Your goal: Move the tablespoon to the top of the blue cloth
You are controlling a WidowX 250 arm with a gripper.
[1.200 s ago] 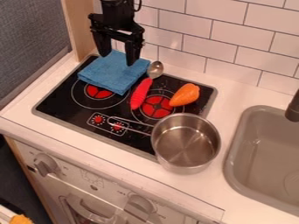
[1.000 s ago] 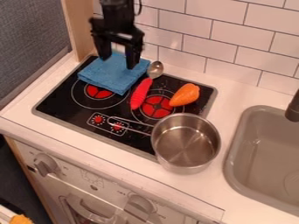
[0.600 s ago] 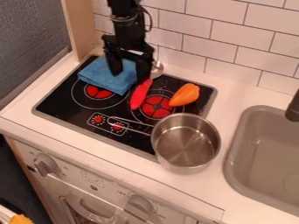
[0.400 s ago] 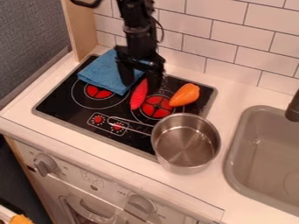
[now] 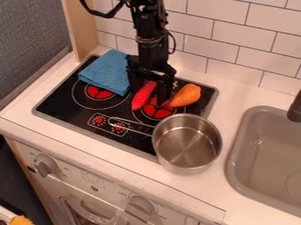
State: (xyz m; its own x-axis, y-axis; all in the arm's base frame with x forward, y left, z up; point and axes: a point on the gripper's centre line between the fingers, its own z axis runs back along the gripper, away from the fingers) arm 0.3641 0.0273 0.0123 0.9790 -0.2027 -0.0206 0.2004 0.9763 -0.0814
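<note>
We find the tablespoon (image 5: pixel 141 99) on the stovetop (image 5: pixel 60 100), just beside the blue cloth (image 5: pixel 107 74). The hand (image 5: pixel 148 96) is released, its fingers parted about the red handle. We judge the step in hand to be lining up the grasp; the next move calls for closing squarely, then lifting onto the cloth.
</note>
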